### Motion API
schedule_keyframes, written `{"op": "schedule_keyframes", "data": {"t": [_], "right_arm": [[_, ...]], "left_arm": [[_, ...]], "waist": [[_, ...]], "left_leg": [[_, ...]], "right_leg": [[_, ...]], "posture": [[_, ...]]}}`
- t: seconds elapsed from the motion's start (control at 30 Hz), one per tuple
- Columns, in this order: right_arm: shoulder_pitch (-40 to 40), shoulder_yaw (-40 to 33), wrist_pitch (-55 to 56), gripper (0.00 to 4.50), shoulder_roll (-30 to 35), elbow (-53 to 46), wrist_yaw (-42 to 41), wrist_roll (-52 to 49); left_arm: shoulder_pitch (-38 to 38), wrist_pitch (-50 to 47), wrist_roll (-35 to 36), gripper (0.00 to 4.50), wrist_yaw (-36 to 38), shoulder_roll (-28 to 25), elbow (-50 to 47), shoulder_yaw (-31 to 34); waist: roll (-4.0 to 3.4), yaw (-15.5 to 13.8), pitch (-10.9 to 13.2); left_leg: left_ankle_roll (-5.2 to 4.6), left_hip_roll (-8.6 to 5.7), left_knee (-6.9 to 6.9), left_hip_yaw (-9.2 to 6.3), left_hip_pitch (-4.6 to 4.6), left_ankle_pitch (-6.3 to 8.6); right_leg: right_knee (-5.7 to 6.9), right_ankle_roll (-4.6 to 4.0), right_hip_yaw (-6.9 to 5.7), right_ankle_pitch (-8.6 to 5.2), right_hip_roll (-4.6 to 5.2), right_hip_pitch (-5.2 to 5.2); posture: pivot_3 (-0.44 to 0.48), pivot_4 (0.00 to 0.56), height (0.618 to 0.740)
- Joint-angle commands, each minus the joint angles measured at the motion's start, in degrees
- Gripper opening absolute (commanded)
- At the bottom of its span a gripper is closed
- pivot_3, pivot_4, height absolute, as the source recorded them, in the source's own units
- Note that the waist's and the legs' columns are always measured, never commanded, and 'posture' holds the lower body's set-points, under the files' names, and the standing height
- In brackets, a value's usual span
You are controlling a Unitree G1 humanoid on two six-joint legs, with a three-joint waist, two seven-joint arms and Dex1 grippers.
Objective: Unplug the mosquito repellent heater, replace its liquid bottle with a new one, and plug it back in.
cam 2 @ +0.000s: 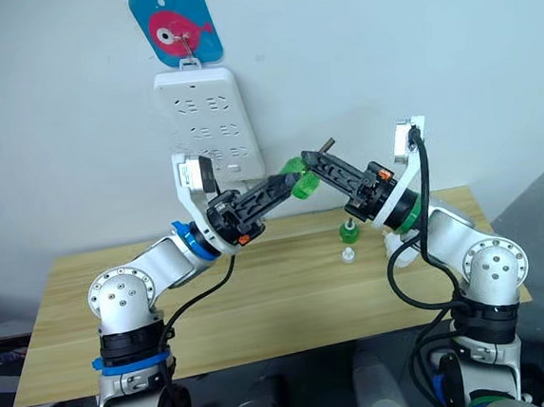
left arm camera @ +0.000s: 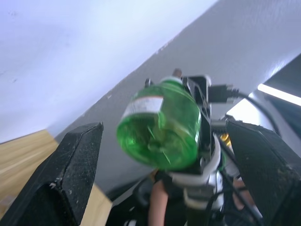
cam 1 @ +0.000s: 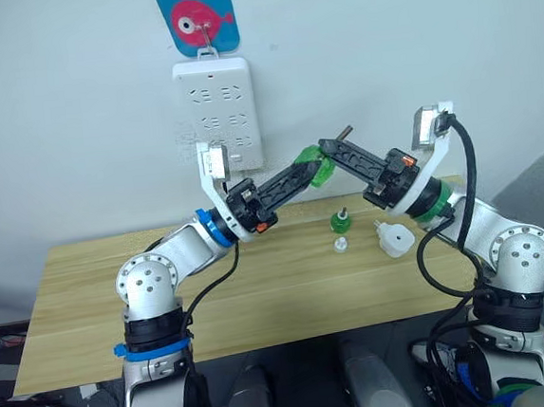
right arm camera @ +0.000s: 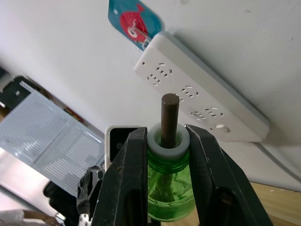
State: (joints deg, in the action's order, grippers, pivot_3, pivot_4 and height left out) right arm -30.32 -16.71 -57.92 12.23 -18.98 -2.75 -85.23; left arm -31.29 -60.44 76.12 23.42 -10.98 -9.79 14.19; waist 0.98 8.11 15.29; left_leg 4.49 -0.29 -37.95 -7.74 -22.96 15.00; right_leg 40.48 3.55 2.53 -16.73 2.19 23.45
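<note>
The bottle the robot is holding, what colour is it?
Clear green bottle, dark wick; best in the right wrist view.

clear green bottle with white collar and brown wick, white heater, white power strip, blue tag with pink fish, pale wood-grain table

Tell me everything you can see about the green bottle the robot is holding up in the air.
The green bottle is small, of see-through green plastic, with a white collar at its neck and a dark brown wick rod standing out of it. A white label band runs around its body. It is uncapped and held in the air above the wooden table, in front of the white wall power strip. The right claw is shut on its neck. The left claw is open, its fingers on either side of the bottle's base, not touching.
</note>
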Motion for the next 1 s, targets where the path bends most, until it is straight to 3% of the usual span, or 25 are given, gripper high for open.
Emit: {"op": "schedule_keyframes", "data": {"t": [0.03,0.53,0.63,0.8,1.0], "right_arm": [[0.25,0.43,3.04,0.81,-0.21,-1.11,4.13,-6.29],[0.72,5.79,9.86,0.81,1.19,-2.45,9.28,-12.82],[0.99,6.39,10.39,0.81,1.76,-2.52,9.22,-13.41],[1.23,7.29,11.16,0.81,2.71,-2.69,9.0,-14.22],[1.67,7.92,12.26,0.81,3.26,-3.11,8.7,-15.22]], "left_arm": [[-0.69,0.49,4.36,4.43,-2.47,0.09,-0.77,0.86],[-0.14,2.9,12.2,4.43,-8.96,1.88,-0.64,-1.27],[-0.01,3.68,12.56,3.83,-9.59,2.21,-0.48,-1.45],[-0.07,3.73,12.64,2.43,-9.04,1.49,-0.2,-1.98],[0.14,3.86,12.65,2.3,-8.58,0.75,-0.06,-2.29]], "waist": [[-0.02,0.01,-0.02],[-0.06,-0.03,-0.08],[-0.06,-0.05,-0.08],[-0.07,-0.07,-0.08],[-0.07,-0.08,-0.08]], "left_leg": [[0.0,0.0,0.0,0.0,0.0,0.0],[0.0,-0.01,0.01,0.02,-0.01,0.0],[0.0,-0.01,0.01,0.02,-0.01,0.0],[0.0,-0.01,0.01,0.03,-0.01,0.0],[0.0,-0.01,0.01,0.03,-0.01,0.0]], "right_leg": [[0.0,0.0,0.01,0.0,0.0,0.0],[-0.02,0.0,0.03,0.0,-0.01,0.0],[-0.03,0.0,0.03,0.0,-0.02,0.0],[-0.04,0.0,0.04,0.0,-0.02,0.0],[-0.04,0.0,0.04,0.0,-0.03,0.0]], "posture": [[-0.193,0.179,0.734],[-0.191,0.179,0.734],[-0.19,0.179,0.734],[-0.191,0.179,0.734],[-0.19,0.179,0.734]]}}
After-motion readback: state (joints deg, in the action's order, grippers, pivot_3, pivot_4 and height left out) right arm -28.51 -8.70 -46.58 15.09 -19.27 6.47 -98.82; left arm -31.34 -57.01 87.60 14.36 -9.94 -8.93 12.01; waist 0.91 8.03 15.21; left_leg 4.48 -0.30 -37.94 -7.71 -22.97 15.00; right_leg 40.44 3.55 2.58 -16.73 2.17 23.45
